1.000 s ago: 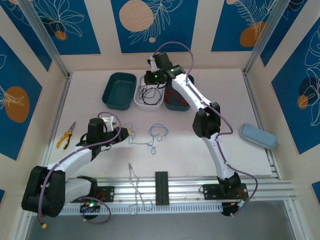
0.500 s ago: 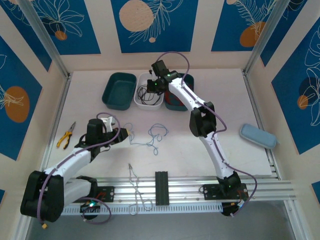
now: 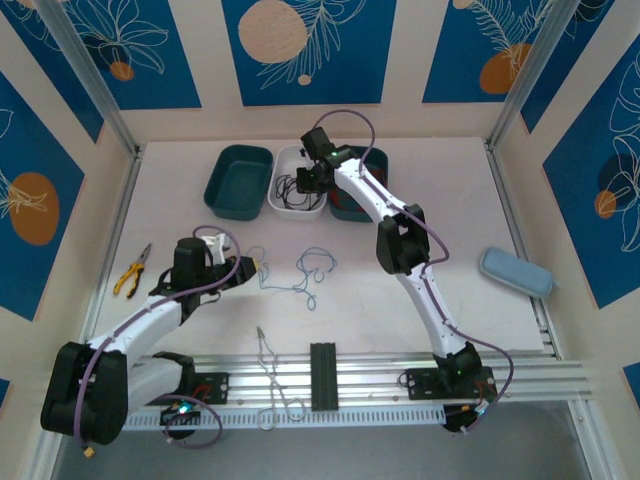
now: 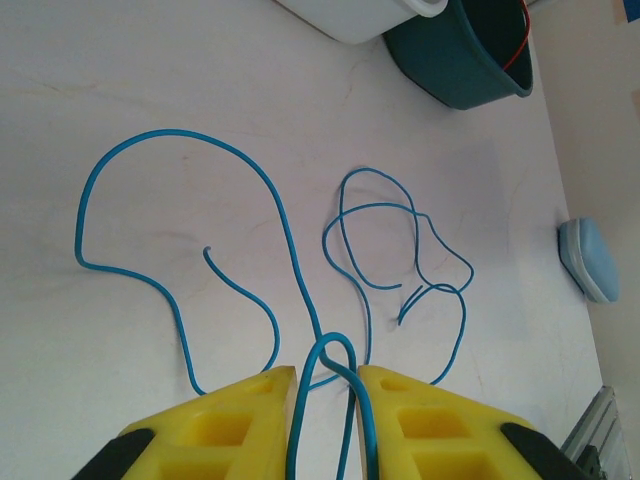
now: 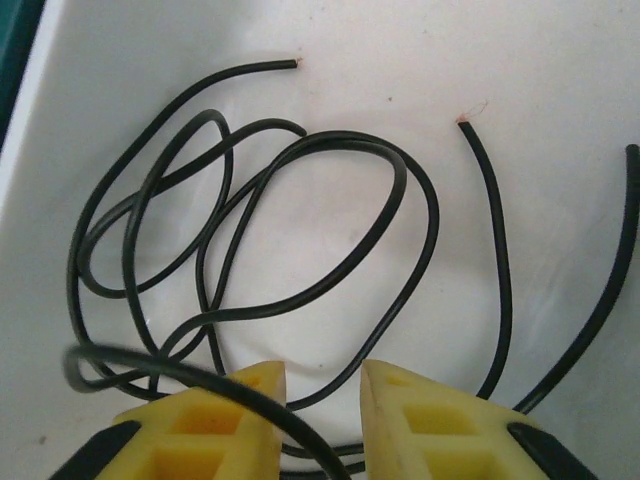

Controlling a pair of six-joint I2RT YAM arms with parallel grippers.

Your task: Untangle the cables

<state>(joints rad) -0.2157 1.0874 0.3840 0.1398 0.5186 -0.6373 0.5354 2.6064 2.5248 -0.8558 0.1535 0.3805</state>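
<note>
Patience matters most at the near side, where the left gripper has its jaws a narrow gap apart with a hairpin loop of the blue cable running up between them (whether they actually pinch it I cannot tell). The rest of that cable lies on the table just ahead, in open curves and one small cluster of crossing loops. A slow, low draw away from the crossings should slide them open rather than cinch them. Farther off, the right gripper hangs over the white tray, jaws likewise slightly parted, with a strand draped across one finger, gripped or not I cannot tell. The black cables coil in the tray below, so that strand should be freed before lifting, or it may drag the coil out. A red cable sits in the teal tray beyond. No brand, label or writing is readable.
</note>
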